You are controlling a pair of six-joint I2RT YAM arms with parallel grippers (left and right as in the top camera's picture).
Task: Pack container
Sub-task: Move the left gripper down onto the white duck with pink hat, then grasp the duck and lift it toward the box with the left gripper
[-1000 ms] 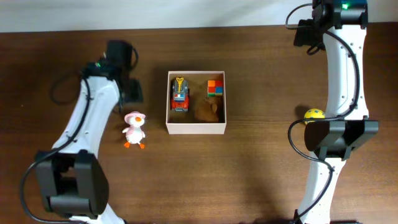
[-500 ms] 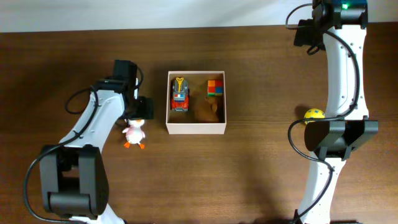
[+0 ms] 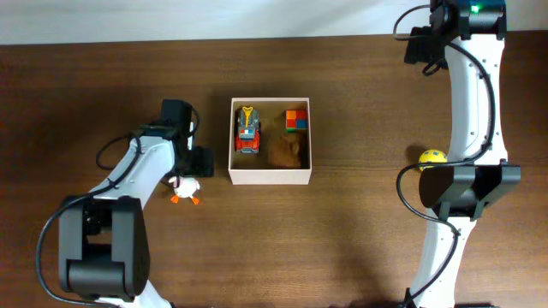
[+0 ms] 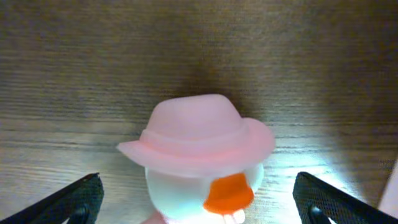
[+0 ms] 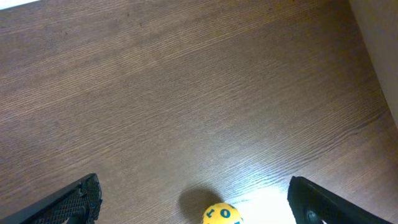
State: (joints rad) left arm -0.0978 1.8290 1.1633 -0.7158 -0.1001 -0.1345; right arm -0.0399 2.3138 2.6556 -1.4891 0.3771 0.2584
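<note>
The container (image 3: 271,176), a square cream-walled box, sits mid-table and holds a red toy truck (image 3: 247,131), a coloured block (image 3: 296,119) and a brown toy (image 3: 285,152). A white duck toy with a pink hat and orange beak (image 4: 205,143) stands left of the container; in the overhead view (image 3: 185,192) its head is hidden under my left gripper (image 3: 185,169). My left gripper (image 4: 198,199) is open, with one finger on each side of the duck and not touching it. My right gripper (image 5: 193,190) is open and empty, beyond a yellow ball (image 5: 222,214), toward the table's far edge.
The yellow ball with blue marks (image 3: 432,156) lies at the right, beside the right arm's white link (image 3: 479,103). The table's far edge (image 3: 257,38) runs along the top of the overhead view.
My left gripper has moved toward the near side and slightly right, from beyond the duck to over it, and now covers its head. The right arm and the container's contents have not moved.
</note>
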